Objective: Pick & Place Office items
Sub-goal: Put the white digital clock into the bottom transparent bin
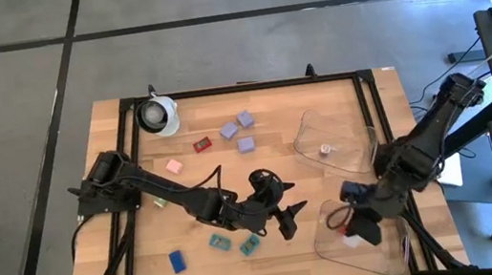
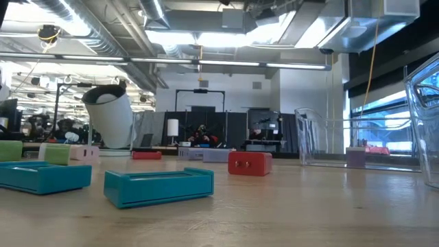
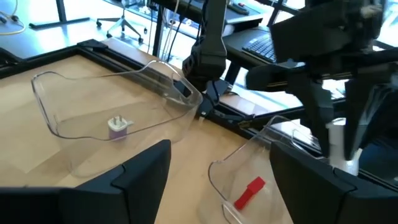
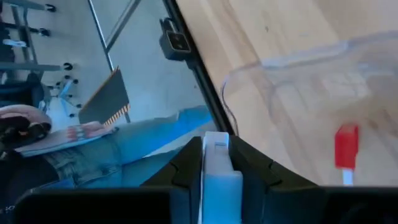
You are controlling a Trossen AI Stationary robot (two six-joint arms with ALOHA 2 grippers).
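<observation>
- Right gripper [image 4: 214,171], clamped on a white piece [image 4: 217,177], hangs over the near clear tray [image 1: 330,241], which holds a red clip [image 3: 249,191].
- Left gripper [image 1: 289,221], fingers wide and empty, sits mid-table beside two teal blocks [image 1: 249,244].
- The far tray [image 1: 310,148] holds one lavender-white piece [image 3: 118,126].
- Lavender blocks [image 1: 243,118], a red block [image 1: 202,145] and a white container [image 1: 159,114] lie behind.

white container [image 1: 159,115] far table corner | two clear trays [image 1: 355,146] [image 1: 330,241] right side
</observation>
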